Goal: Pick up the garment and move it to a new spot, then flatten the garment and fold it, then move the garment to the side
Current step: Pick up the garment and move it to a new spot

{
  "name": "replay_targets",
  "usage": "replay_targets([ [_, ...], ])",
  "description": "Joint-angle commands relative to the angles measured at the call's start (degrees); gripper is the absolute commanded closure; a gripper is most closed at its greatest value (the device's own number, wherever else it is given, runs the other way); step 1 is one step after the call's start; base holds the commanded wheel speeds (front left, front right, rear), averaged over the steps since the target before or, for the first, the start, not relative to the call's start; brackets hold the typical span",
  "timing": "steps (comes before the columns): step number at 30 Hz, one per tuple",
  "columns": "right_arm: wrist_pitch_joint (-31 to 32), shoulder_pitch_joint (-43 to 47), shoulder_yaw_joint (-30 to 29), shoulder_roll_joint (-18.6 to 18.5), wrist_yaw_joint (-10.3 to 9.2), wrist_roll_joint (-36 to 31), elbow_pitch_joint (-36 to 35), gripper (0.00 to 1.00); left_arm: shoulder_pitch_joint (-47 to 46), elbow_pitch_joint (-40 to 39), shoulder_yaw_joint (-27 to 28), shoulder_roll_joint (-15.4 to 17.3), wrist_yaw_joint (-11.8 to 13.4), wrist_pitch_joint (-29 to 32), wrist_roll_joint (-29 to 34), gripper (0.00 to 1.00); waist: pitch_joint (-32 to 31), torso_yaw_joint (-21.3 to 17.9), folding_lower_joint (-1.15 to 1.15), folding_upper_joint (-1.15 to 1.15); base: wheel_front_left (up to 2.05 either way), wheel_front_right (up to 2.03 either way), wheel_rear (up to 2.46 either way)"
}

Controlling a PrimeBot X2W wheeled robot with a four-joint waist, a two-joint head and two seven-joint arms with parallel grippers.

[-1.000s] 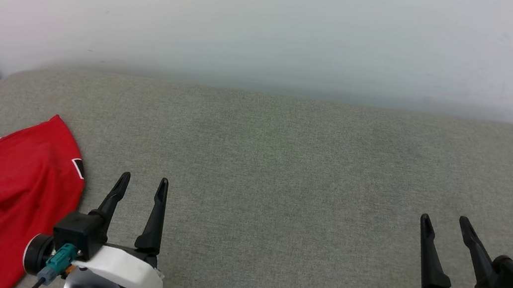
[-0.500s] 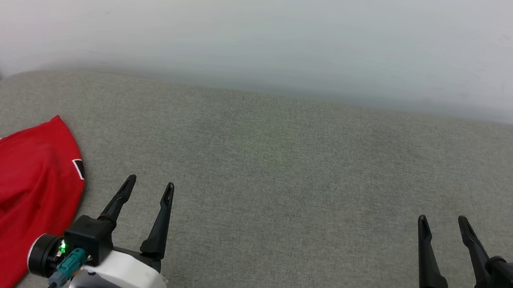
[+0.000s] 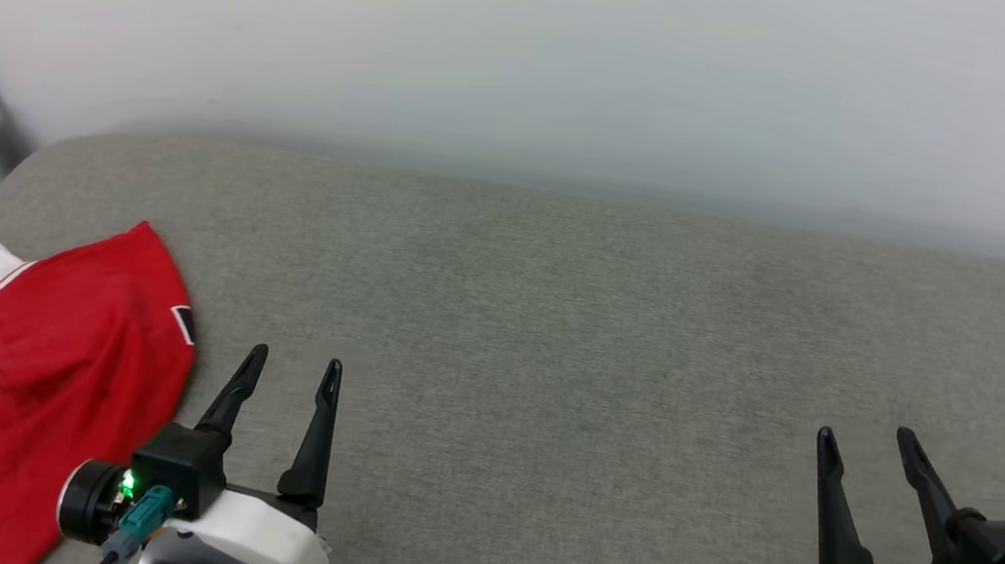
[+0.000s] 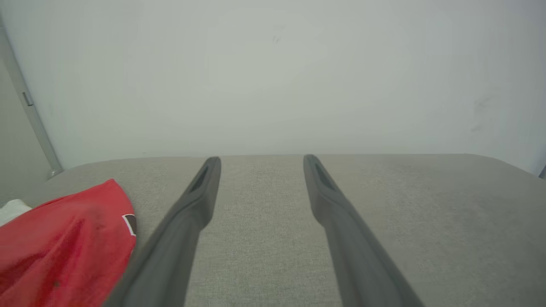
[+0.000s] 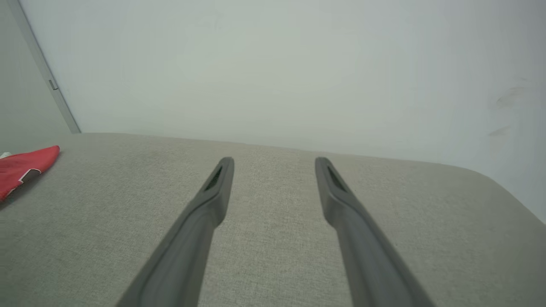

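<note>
- The garment is lying crumpled at the eight o'clock edge of the grey padded bench, red side up, with a white sleeve poking toward nine o'clock.
- The left tool is hovering just beside it at seven o'clock, fingers apart and gripping nothing.
- The right tool is hanging at five o'clock, well apart from the garment, fingers likewise spread and empty.

Smooth cloth garment on coarse matt upholstery (woven).
</note>
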Motion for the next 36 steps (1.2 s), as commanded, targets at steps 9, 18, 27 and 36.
replay_targets([
  [9,0.0,0.4,0.7,0.2,-0.02,-0.5,-0.3,0.00,-1.4,1.2,1.4,0.6,1.2,-0.3,-0.2,0.00,0.4,9.5,0.00,0.00,0.00,0.00,0.00],
  [18,0.5,-1.4,3.7,0.2,-0.02,-0.8,-0.1,0.00,-0.5,0.7,4.2,1.5,2.4,-0.2,-1.0,0.00,1.2,19.6,0.00,0.00,0.00,0.00,0.00],
  [27,0.8,-2.7,6.2,0.1,-0.02,-0.6,-0.8,0.00,0.7,0.0,6.0,1.8,2.9,-0.2,-1.3,0.00,1.9,25.1,0.00,0.00,0.00,0.00,0.00],
  [36,1.1,-3.0,6.8,0.1,-0.02,-0.4,-0.6,0.00,-0.3,-0.4,6.7,1.9,2.8,-0.2,-1.1,0.00,2.4,26.2,0.00,0.00,0.00,0.00,0.00],
])
